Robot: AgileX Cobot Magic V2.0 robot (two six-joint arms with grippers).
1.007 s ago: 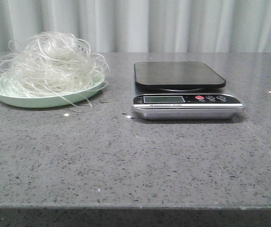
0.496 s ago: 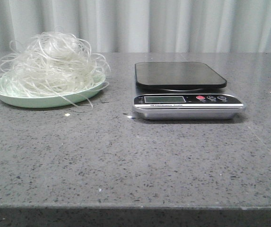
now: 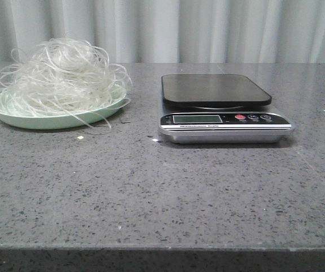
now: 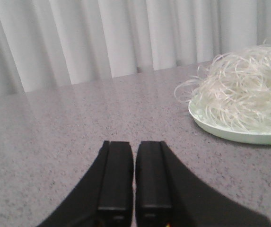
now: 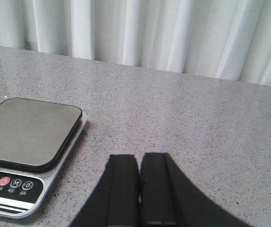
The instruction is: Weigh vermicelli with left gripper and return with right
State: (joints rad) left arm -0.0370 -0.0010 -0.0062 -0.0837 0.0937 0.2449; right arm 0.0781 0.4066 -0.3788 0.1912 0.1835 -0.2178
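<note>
Vermicelli (image 3: 60,76) is piled as a loose whitish tangle on the pale green plate (image 3: 15,116), at the far-left part of the worktop, near the back edge; strands spill over the plate rim twd the front and right. Nothing has been lifted yet, so the step in hand is judged to be the first pick w/ the left gripper (image 4: 134,177).

Left gripper is seen pressed closed w/ nothing between the jaws, hovering over bare counter, well apart from the plate. Right gripper (image 5: 140,182) is likewise clenched and empty, near the scale's right side.

To do the pick well: jaws should be opened wide before the descent, the heap entered from above at its centre, and closed deep enough that strands are bunched rather than a few pinched. The lift is best kept slow, since trailing loops are likely to snag the rim or drag the plate. The bundle is then to be set on the dark platform (image 3: 214,89) of the scale (image 3: 224,126), which sits right of centre twd the back edge, well apart from the plate; platform is bare, display unreadable.

Worktop (image 3: 162,192) is grey speckled stone; a few small pale crumbs lie in front of the plate. Pale pleated curtain (image 3: 207,28) hangs behind the back edge.
</note>
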